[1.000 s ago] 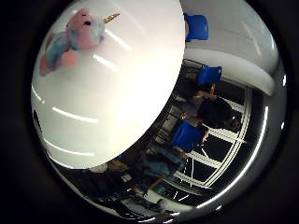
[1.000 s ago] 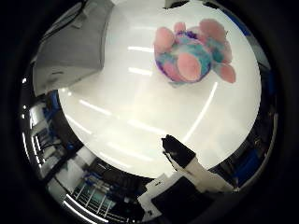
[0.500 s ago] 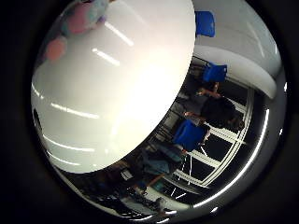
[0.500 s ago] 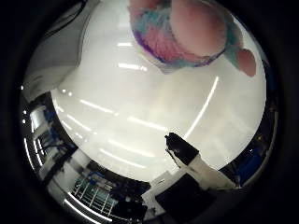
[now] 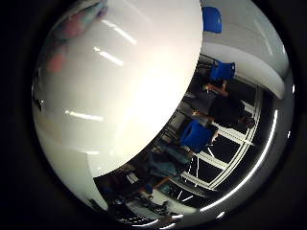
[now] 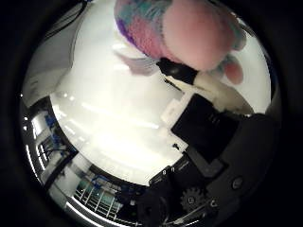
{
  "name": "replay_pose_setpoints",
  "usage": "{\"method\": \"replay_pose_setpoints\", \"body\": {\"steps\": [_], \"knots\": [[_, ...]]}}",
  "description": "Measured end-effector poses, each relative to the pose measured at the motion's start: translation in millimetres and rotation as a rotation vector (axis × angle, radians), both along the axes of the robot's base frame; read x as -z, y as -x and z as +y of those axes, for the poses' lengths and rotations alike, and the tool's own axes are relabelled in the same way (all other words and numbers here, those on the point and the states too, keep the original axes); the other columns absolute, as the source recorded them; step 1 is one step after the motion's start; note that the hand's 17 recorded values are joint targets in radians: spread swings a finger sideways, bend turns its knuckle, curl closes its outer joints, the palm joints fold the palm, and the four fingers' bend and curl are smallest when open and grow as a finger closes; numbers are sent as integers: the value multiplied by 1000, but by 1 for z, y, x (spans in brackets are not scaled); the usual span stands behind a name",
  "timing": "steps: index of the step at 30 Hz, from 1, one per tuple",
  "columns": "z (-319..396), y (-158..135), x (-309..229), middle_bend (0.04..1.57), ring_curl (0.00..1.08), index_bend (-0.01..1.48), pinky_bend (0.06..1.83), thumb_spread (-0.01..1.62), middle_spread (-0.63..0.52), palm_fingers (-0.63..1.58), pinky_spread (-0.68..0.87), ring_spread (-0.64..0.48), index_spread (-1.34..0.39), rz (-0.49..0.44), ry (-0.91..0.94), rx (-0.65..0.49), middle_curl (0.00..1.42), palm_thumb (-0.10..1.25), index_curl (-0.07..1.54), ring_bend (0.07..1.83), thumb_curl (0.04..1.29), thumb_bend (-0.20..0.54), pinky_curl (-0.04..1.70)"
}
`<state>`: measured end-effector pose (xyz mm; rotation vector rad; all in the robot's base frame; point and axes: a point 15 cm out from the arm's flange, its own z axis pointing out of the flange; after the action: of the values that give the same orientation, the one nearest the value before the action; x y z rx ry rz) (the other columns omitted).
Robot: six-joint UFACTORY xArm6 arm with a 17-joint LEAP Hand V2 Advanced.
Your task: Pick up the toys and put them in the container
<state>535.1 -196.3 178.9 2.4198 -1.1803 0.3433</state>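
A plush toy (image 6: 199, 33) in pink, teal and purple lies on the white table (image 6: 118, 127) and fills much of the thumb side view, close under my palm. My hand (image 6: 213, 142) reaches in over the table, and one bent finger (image 6: 177, 71) has its black tip pressed against the toy's underside. The little finger side view catches only the toy's blurred edge (image 5: 72, 26) at the rim of the picture. Other fingers are out of sight.
A grey box-like thing (image 6: 47, 66) stands at the table's edge beside the toy. Beyond the table's rounded edge are blue chairs (image 5: 196, 136) and a dark room with windows.
The palm has come down closer to the toy, which now looms larger. A finger that stood straight off to the side has swung in and bent against the toy.
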Motion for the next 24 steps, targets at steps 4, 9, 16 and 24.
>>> {"method": "replay_pose_setpoints", "body": {"steps": [4, 9, 16, 24], "knots": [[-12, 3, -14, 931, 687, 731, 1132, 1085, -408, 1097, -405, -350, -483, -25, 2, 22, 852, 768, 653, 1177, 323, -8, 697], [-10, 5, -47, 1112, 787, 953, 1242, 1135, -364, 1049, -324, -312, -414, -71, -14, 30, 1008, 891, 857, 1269, 351, -5, 860], [20, 29, -87, 1183, 870, 1033, 1277, 1170, -299, 998, -257, -295, -336, -43, -82, 13, 1067, 986, 958, 1313, 416, -6, 1007], [39, 78, -124, 1216, 918, 1059, 1247, 1164, -261, 979, -214, -294, -300, 55, -145, 54, 1078, 1005, 982, 1311, 473, -10, 1114]]}}
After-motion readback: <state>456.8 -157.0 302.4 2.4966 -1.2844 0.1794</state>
